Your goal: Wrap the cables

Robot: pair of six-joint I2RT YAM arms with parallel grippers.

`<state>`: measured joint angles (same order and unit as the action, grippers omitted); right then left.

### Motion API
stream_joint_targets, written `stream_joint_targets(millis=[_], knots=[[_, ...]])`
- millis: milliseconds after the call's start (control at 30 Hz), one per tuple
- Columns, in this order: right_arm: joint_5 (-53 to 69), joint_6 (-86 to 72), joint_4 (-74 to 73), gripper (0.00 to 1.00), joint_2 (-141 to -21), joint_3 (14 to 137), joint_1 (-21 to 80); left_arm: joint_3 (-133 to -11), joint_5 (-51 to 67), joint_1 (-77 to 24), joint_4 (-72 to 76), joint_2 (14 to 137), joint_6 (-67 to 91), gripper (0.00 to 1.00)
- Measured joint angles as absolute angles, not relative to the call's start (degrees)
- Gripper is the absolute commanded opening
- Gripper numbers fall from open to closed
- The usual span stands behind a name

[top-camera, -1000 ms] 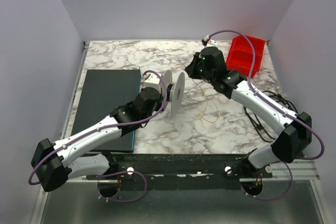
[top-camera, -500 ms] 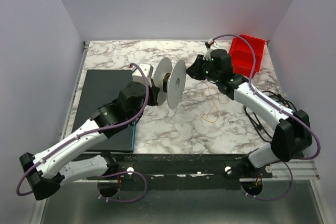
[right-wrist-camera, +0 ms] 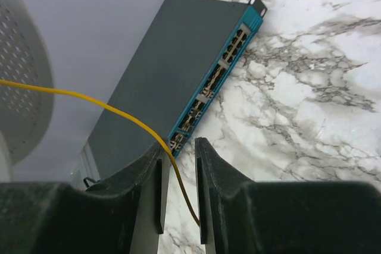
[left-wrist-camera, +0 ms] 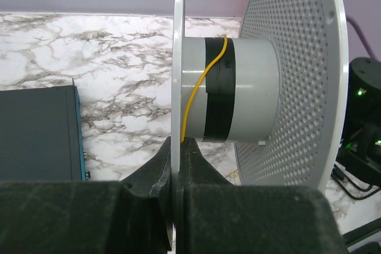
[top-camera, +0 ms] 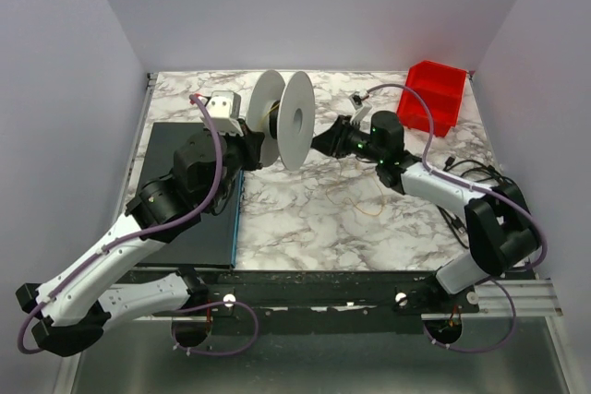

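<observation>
A white spool [top-camera: 282,122] with two perforated discs and a grey hub [left-wrist-camera: 241,90] hangs above the table's far middle. My left gripper [left-wrist-camera: 177,147] is shut on the rim of its left disc, also seen from above [top-camera: 245,143]. One of the cables [left-wrist-camera: 199,87], a thin yellow-orange strand, crosses the hub and runs down between the disc and my finger. My right gripper [top-camera: 323,143] sits just right of the spool. Its jaws [right-wrist-camera: 178,147] stand a little apart with the cable [right-wrist-camera: 119,111] passing loosely between them. More loose strand [top-camera: 369,202] lies curled on the marble.
A dark flat box with a teal port edge [top-camera: 189,177] lies at the left, also in the right wrist view [right-wrist-camera: 178,57]. A red bin [top-camera: 434,94] stands at the back right. Black cords [top-camera: 466,173] lie by the right arm.
My left arm has lifted the spool and carried it back and to the left. My right gripper has opened from shut on the strand and shifted nearer, following the spool.
</observation>
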<state>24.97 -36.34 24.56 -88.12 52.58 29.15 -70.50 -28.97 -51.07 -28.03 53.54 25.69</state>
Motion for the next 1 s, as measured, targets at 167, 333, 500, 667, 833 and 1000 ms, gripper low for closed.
stream_joint_targets(millis=[167, 333, 500, 667, 833, 1000], knots=[[28.86, -40.73, 33.21, 0.32, -90.35, 47.90, 29.76, -70.52, -31.05, -51.07, -28.08, 52.60, 25.74, 0.00], [31.03, -44.80, 40.66, 0.33, -93.08, 44.82, 31.77, -70.74, -32.69, -51.07, -28.21, 52.62, 26.13, 0.00], [32.64, -48.82, 47.40, 0.32, -96.49, 43.55, 34.33, -72.53, -35.35, -51.07, -29.02, 53.39, 26.74, 0.00], [33.87, -52.38, 53.19, 0.32, -99.68, 42.94, 36.47, -74.78, -38.74, -51.07, -30.20, 54.98, 27.35, 0.00], [34.83, -54.61, 57.19, 0.32, -101.06, 41.34, 38.24, -78.70, -42.30, -50.35, -32.45, 58.35, 27.53, 0.00], [35.86, -55.94, 59.96, 0.32, -101.06, 38.37, 39.86, -80.03, -42.78, -47.48, -33.23, 61.17, 27.66, 0.00]])
